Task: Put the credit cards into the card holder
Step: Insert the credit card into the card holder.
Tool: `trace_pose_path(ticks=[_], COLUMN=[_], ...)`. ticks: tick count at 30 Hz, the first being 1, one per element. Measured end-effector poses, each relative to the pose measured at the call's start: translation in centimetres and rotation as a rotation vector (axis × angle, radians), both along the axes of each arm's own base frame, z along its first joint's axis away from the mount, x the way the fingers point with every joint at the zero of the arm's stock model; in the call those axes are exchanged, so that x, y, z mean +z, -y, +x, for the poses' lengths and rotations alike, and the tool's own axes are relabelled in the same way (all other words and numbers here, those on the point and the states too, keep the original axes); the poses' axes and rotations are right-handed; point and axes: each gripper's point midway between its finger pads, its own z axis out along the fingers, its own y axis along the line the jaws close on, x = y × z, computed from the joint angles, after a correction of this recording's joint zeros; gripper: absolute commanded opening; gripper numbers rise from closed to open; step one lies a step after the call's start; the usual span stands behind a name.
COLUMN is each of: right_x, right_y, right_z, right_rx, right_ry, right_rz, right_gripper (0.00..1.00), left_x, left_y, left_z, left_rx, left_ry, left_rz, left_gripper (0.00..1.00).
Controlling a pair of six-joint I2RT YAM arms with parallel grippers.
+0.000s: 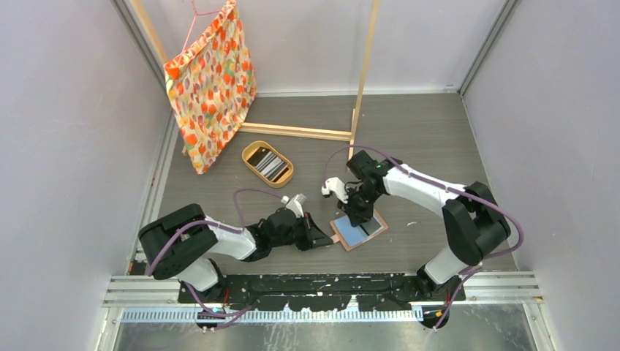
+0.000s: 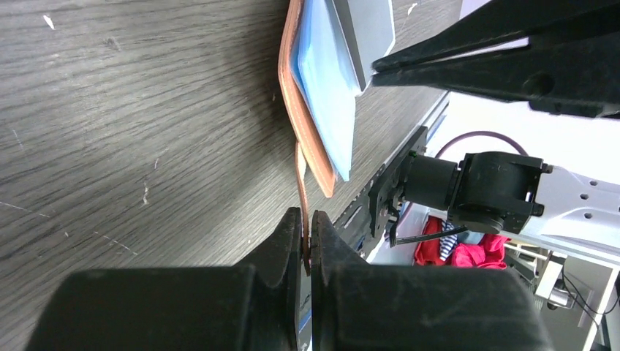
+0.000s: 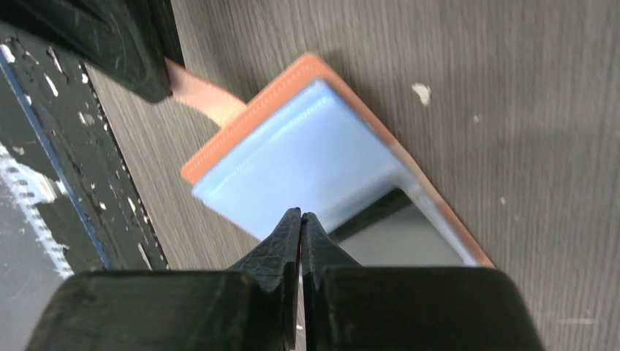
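Left arm lies low along the table (image 1: pixel 439 146). The left gripper (image 2: pixel 307 223) is clamped on the snap tab (image 2: pixel 300 175) of the card holder (image 1: pixel 349 235), which lies open between the arms. Right arm is elbow-bent with its wrist pointing down. The right gripper (image 3: pixel 301 218) has its jaws together at the edge of a grey credit card (image 3: pixel 398 234) on the holder; whether it actually grips the card is unclear.

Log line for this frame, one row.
stage: card insertion | left gripper: shut on tab of holder | right gripper: shut, tips at card on open holder | other cards: in tray
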Motion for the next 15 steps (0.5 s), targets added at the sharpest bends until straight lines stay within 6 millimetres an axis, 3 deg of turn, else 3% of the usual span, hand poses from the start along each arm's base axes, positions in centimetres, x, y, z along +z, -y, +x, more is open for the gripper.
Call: trace_pose_path(ticks=[7,15], right_x=[-3.3,-3.7], right_y=[-1.4,-0.4], right_z=[-0.8,0.8], right_rx=[0.024,-0.031], right_ry=[-0.011,0.054], right_rz=[-0.113,-0.198], right_gripper=[0.08,0.08], left_x=[-0.3,-2.7], left_y=[-0.3,-1.1], left_z=[0.0,-0.4], left_rx=[-0.003,0.007], left_ry=[-0.002,-0.039], left_rz=[0.003,0.019], left_gripper=[0.0,0.0])
